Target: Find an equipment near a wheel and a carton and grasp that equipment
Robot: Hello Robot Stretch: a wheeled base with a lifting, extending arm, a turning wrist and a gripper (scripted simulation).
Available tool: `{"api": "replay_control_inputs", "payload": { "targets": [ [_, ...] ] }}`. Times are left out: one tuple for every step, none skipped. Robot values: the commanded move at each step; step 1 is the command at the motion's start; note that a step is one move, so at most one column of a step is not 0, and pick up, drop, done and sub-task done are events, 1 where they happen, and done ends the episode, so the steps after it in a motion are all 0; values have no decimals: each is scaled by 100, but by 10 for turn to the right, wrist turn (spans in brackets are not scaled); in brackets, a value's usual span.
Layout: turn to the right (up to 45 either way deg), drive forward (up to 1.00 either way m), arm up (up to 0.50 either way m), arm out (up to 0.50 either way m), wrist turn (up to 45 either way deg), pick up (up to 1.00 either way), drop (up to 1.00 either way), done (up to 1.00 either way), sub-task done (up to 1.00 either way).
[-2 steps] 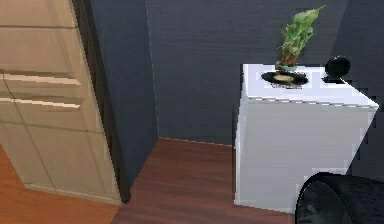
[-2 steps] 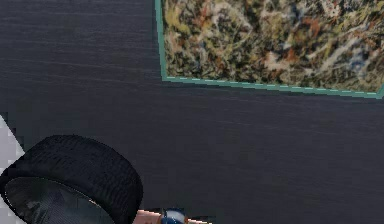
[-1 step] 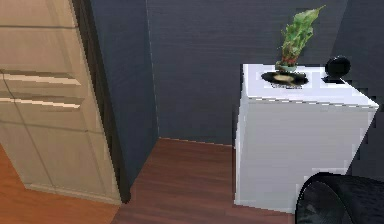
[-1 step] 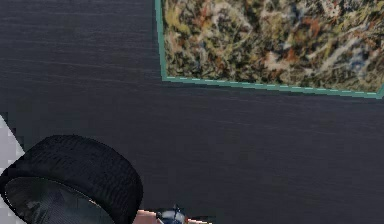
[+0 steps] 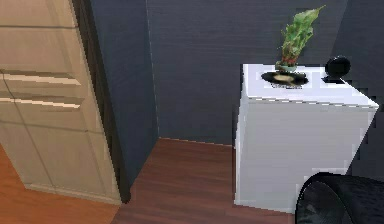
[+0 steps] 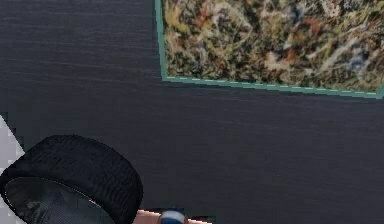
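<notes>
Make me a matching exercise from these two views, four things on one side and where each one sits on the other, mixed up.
Things: 1 plant; 2 wooden cupboard; 3 framed picture; 4 black wheel.
Places: A arm side view's bottom left; B on the white stand; C forward view's left; D up on the dark wall.
Pairs: 1-B, 2-C, 3-D, 4-A.

Soft, even light. The white cabinet (image 5: 300, 140) shows brightest along its top edge; the dark wall (image 5: 190, 70) behind it lies dim.
</notes>
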Motion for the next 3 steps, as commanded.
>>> {"api": "replay_control_inputs", "payload": {
  "targets": [
    [0,0,0,0,0,100,0,0,0],
    [0,0,10,0,0,0,0,0,0],
    [0,0,0,0,0,0,0,100,0]
  ]
}}
